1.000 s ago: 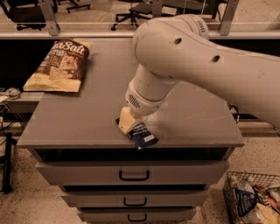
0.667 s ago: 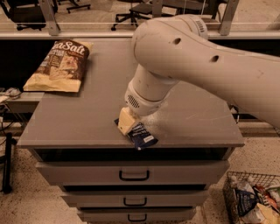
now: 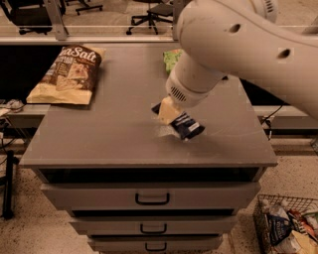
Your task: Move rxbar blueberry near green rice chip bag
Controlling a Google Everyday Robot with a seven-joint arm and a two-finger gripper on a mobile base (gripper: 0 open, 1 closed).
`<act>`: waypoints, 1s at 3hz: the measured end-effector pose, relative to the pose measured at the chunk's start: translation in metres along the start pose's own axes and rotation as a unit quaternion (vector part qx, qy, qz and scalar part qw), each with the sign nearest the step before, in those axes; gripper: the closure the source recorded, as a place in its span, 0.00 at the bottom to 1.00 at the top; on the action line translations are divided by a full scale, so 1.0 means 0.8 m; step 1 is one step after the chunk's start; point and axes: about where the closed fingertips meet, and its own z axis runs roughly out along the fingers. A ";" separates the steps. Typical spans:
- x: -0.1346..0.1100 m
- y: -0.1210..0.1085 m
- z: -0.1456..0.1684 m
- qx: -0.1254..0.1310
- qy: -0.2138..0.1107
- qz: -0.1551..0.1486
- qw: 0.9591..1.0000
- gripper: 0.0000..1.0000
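The rxbar blueberry (image 3: 188, 127), a small dark navy bar, is at the middle of the grey cabinet top (image 3: 99, 134), tilted and seemingly just above the surface. My gripper (image 3: 171, 117) comes down from the big white arm and is shut on the bar's left end; one cream fingertip (image 3: 167, 111) shows on top of it. The green rice chip bag (image 3: 171, 58) lies at the back of the top, behind the gripper. Only its light-green left edge shows; the arm hides the rest.
A brown-and-yellow Sea Salt bag (image 3: 67, 74) lies at the back left of the top. Drawers with dark handles (image 3: 152, 199) are below the front edge. A wire basket (image 3: 288, 225) of packets stands on the floor at the lower right. Office chairs (image 3: 154, 12) stand behind.
My gripper has moved back and to the right from the front edge, taking the rxbar blueberry with it toward the green rice chip bag, which has come into view.
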 end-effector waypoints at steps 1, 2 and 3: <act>0.000 -0.015 -0.007 0.019 -0.003 -0.017 1.000 1.00; -0.001 -0.014 -0.007 0.018 -0.004 -0.016 1.000 1.00; 0.008 -0.063 -0.002 0.041 -0.011 0.004 0.999 1.00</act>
